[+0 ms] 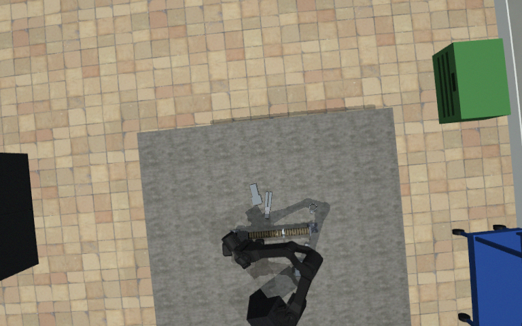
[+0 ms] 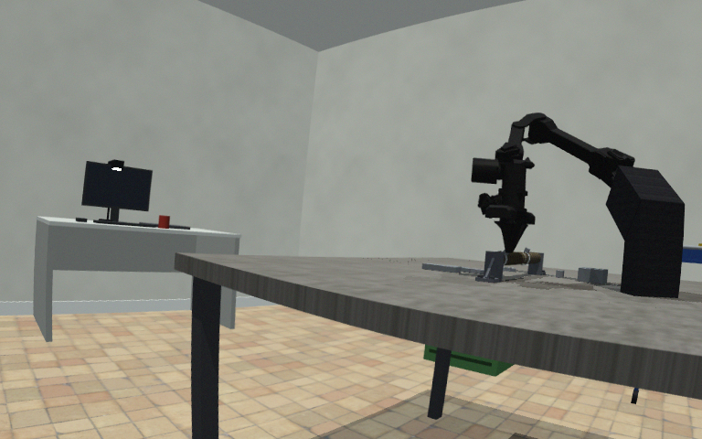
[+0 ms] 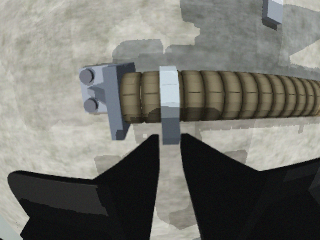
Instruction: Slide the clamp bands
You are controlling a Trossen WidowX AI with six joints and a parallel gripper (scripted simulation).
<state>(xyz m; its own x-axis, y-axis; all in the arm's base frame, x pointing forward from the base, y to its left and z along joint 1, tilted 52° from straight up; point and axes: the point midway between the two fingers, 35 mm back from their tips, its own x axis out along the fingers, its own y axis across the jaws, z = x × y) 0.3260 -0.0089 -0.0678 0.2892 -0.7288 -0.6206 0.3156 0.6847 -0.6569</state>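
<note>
The brown ribbed hose (image 1: 297,231) (image 2: 515,258) (image 3: 240,96) runs straight between two grey brackets. One steel band (image 3: 169,90) is around it near the left bracket (image 3: 115,102), about two ribs from its plate, looking square to the hose. The other band (image 1: 283,232) (image 2: 526,256) sits right of the hose's middle, out of the wrist view. My gripper (image 2: 511,251) (image 3: 169,140) is open a little. Its fingertips stand on either side of the left band's tab, with a thin gap visible at each side. The mender inside the hose is hidden. In the top view the arm hides the left band.
The right bracket (image 1: 313,227) holds the hose's other end. Behind the hose lie a flat grey plate (image 1: 255,194), a slim grey bar tool (image 1: 267,210) and a small ring (image 1: 309,208). Grey blocks (image 1: 297,272) (image 2: 592,275) lie between the hose and the arm's base.
</note>
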